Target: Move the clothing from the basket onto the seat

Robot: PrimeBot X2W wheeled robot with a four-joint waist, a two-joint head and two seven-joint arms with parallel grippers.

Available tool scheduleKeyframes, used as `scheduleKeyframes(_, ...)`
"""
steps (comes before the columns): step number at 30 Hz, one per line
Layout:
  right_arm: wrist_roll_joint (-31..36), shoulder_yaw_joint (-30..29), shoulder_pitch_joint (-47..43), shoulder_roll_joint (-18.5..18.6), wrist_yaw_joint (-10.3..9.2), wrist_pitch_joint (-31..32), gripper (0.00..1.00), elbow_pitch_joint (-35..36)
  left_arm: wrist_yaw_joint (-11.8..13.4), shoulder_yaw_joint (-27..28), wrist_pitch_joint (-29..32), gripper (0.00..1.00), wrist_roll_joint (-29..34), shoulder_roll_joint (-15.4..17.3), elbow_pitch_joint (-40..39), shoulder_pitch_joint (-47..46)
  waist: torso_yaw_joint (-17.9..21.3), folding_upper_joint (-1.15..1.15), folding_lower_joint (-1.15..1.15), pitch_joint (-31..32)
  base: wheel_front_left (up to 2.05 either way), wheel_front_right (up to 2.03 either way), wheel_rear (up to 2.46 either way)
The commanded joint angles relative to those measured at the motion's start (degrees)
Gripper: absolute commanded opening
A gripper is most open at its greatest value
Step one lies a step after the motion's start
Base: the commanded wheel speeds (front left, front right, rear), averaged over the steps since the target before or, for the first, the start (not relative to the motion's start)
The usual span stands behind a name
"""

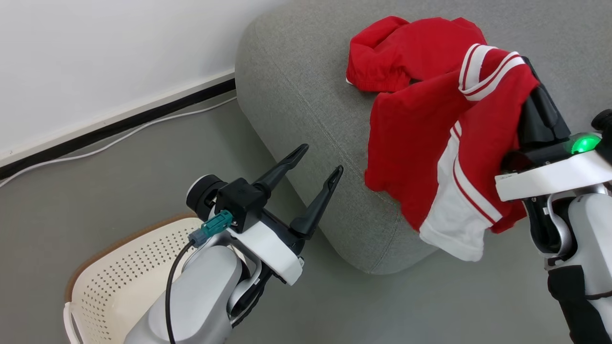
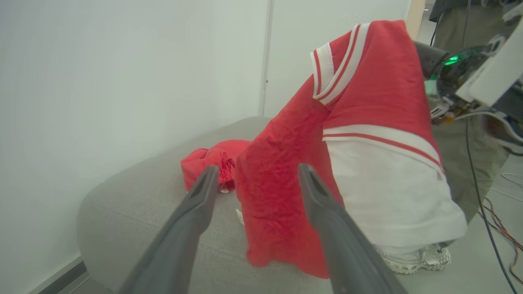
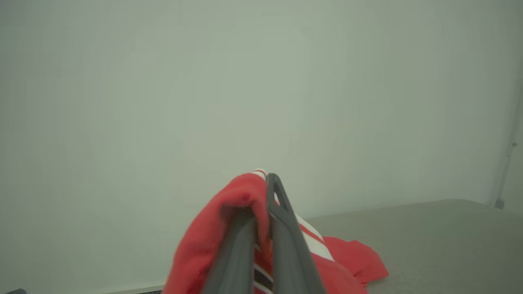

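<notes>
A red garment with white stripes and a white panel [image 1: 430, 143] drapes from my right gripper [image 3: 267, 183], which is shut on its fabric. It hangs over the front edge of the grey seat [image 1: 296, 95]. A second red piece of clothing [image 1: 382, 57] lies bunched on the seat behind it. My left gripper [image 1: 321, 158] is open and holds nothing. It is poised beside the seat's rounded corner, left of the hanging garment [image 2: 286, 196]. The cream basket [image 1: 119, 272] sits on the floor at lower left, partly hidden by my left forearm.
A white cable [image 1: 119, 138] runs along the floor by the black skirting [image 1: 119, 122] and white wall. In the left wrist view, a person's shoe [image 2: 416, 257] shows behind the hanging garment, with loose wires [image 2: 502, 228] on the floor at right.
</notes>
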State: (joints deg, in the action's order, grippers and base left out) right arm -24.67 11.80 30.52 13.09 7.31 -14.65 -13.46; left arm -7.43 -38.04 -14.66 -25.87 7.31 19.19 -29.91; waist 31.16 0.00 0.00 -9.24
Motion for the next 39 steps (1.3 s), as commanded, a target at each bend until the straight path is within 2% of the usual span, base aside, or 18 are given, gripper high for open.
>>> scheduleKeyframes(1,0.46,-0.41,0.78,0.87,0.18,-0.35,0.0,1.87,-0.05,1.44,-0.34,1.0,-0.57,0.92,-1.23,-2.73,0.13,0.0,0.0,-1.03,0.0,0.0,0.0)
scheduleKeyframes(9,2.21,-5.21,6.85,3.4,0.18,-0.35,0.0,-0.53,-0.05,0.26,-0.34,1.0,-0.29,1.63,-1.25,-3.62,-0.47,0.0,0.0,-5.28,0.0,0.0,0.0)
scheduleKeyframes(18,7.62,-16.09,17.95,7.71,0.18,-0.35,0.0,-7.26,-0.05,-3.34,-0.34,1.0,-0.26,2.45,-0.15,-7.13,-4.31,0.0,0.0,-13.56,0.0,0.0,0.0)
scheduleKeyframes(28,14.53,-25.33,32.86,11.75,0.18,-0.35,0.0,-16.4,-0.05,-6.76,-0.34,1.0,-0.55,3.1,0.71,-11.48,-8.39,0.0,0.0,-21.7,0.0,0.0,0.0)
scheduleKeyframes(35,21.06,-36.61,42.86,15.95,0.18,-0.35,0.0,-21.72,-0.05,-7.6,-0.34,1.0,-0.58,3.3,0.86,-13.41,-12.18,0.0,0.0,-25.91,0.0,0.0,0.0)
scheduleKeyframes(39,28.38,-43.8,46.72,17.98,0.18,-0.35,0.0,-24.74,-0.05,-7.67,-0.34,1.0,-0.71,3.3,0.86,-13.59,-14.54,0.0,0.0,-27.58,0.0,0.0,0.0)
